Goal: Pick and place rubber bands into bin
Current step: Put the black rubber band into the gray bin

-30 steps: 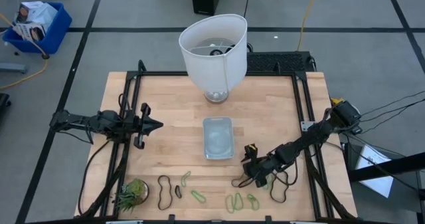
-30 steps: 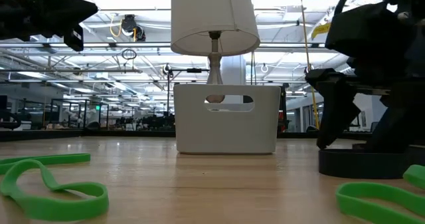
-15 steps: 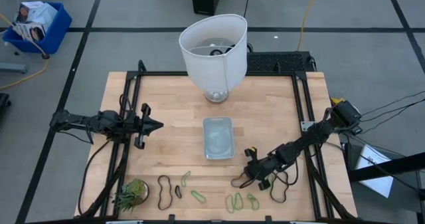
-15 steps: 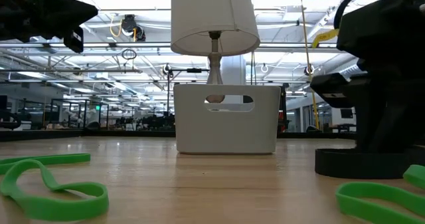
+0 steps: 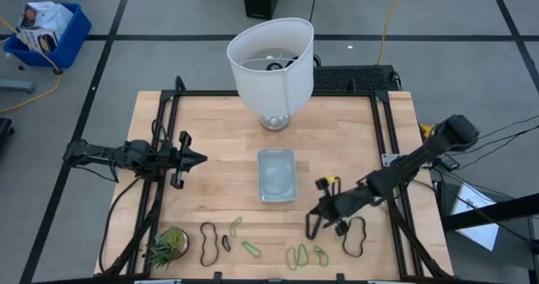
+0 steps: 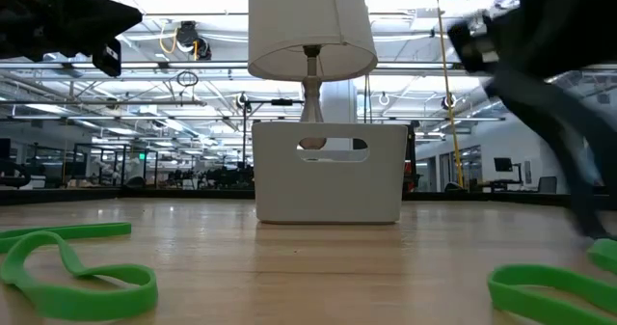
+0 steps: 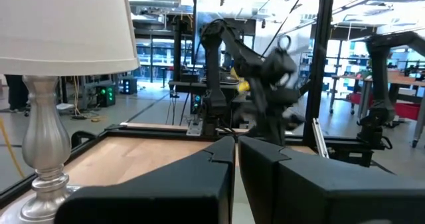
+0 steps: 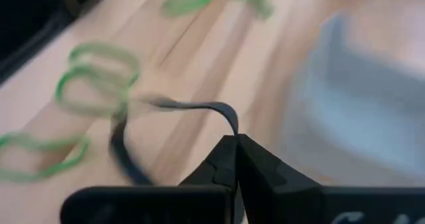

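My right gripper (image 5: pixel 323 205) is above the table's near right part, shut on a dark rubber band (image 5: pixel 312 225) that trails below it; the same band (image 8: pixel 133 127) loops out from the fingertips in the right wrist view. The pale grey bin (image 5: pixel 276 174) stands at the table's middle, just left of this gripper. Green rubber bands (image 5: pixel 296 255) and other dark bands (image 5: pixel 207 242) lie flat along the near edge. My left gripper (image 5: pixel 199 158) is shut and holds nothing, at mid-left. My right gripper pinches one short stretch of the dark band's loop (image 8: pixel 228 116) between its two fingertips (image 8: pixel 229 151). The fingers slant down from the table's right. The rest of the loop hangs slack below and to the side. I cannot tell whether its lower end touches the table.
A white-shaded lamp (image 5: pixel 271 65) stands at the far middle, behind the bin. A small spiky green plant (image 5: pixel 167 246) sits at the near left corner. Another dark band (image 5: pixel 354 236) lies under the right arm. Bare wood lies between the left gripper and the bin.
My right gripper has shut on the dark band and then risen from the table, swinging slightly toward the far edge. The band has come up with it and now hangs from the fingertips.
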Motion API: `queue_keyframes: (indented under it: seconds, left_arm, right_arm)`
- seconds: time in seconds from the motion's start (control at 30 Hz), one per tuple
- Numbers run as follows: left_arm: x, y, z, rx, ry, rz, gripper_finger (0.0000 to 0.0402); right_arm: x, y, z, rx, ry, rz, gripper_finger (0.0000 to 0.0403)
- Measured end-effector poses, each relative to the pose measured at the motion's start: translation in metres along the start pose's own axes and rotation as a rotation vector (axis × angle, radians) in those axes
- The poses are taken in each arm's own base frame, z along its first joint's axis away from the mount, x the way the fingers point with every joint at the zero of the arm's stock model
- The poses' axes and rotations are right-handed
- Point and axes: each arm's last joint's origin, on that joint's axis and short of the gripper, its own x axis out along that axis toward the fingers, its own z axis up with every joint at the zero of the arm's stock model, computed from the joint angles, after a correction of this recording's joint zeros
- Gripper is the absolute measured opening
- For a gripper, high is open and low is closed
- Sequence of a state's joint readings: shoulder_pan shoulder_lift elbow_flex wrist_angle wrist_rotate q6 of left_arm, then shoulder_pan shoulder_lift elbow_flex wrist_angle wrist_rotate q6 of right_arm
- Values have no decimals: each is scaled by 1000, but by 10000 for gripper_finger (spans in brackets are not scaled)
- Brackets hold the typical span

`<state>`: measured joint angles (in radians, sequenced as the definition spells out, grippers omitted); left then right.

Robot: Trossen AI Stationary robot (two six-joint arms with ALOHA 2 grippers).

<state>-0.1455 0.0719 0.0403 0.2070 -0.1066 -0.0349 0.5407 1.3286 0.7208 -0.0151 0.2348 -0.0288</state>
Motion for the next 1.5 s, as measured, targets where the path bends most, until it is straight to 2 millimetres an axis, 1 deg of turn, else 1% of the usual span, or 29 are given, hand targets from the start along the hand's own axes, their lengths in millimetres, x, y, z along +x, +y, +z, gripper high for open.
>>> queue_keyframes:
  seconds: [0.1, 0.17, 0.27, 0.33, 0.47, 0.7, 0.83, 1.13, 1.33, 1.5]
  left_arm:
    - [0, 0, 0, 0, 0, 0, 26]
    - [0, 0, 0, 0, 0, 0, 26]
    - [0, 0, 0, 0, 0, 0, 26]
    - [0, 0, 0, 0, 0, 0, 26]
    - [0, 0, 0, 1, 1, 0, 26]
    - [0, 0, 0, 1, 2, 0, 26]
    - [0, 0, 0, 7, 1, 1, 26]
    - [0, 0, 0, 6, -3, 1, 26]
    - [0, 0, 0, 6, 2, 0, 26]
    - [0, 0, 0, 4, 1, 1, 26]
  right_arm:
    - [-22, -9, 10, 9, -83, -109, 2]
    - [-34, -15, 13, 25, -109, -179, 1]
    - [-50, -24, 16, 54, -150, -271, 1]
    - [-57, -30, 17, 71, -163, -311, 1]
    - [-62, -40, 16, 94, -153, -375, 1]
    - [-62, -57, 19, 122, -190, -445, 1]
    - [-56, -69, 24, 95, -233, -450, 0]
    - [-30, -100, 34, 50, -370, -449, 0]
    - [-7, -115, 30, 63, -410, -401, 0]
    - [16, -122, 19, 73, -369, -381, 0]
